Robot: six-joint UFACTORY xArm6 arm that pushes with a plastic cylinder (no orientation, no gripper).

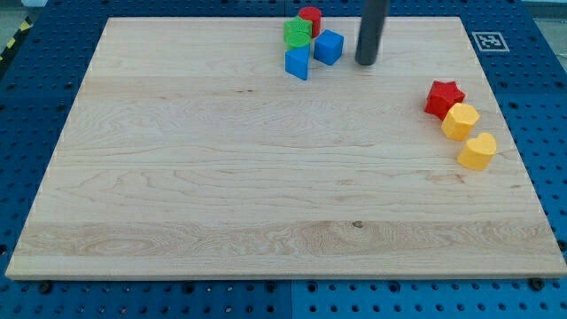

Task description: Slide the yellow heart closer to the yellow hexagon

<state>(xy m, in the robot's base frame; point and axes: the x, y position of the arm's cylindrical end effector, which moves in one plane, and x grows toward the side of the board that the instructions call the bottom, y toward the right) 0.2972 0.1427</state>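
Note:
The yellow heart point(477, 151) lies near the board's right edge. The yellow hexagon point(460, 120) sits just up and left of it, almost touching it. A red star point(443, 97) touches the hexagon's upper left side. My tip point(366, 62) is near the view's top, right of the blue cube and far up and left of the yellow blocks, touching no block.
A cluster sits at the view's top centre: a red cylinder point(310, 18), a green block point(297, 34), a blue cube point(329, 46) and a blue wedge-like block point(299, 62). The wooden board point(221, 177) lies on a blue pegboard table. A marker tag point(490, 41) is at the top right.

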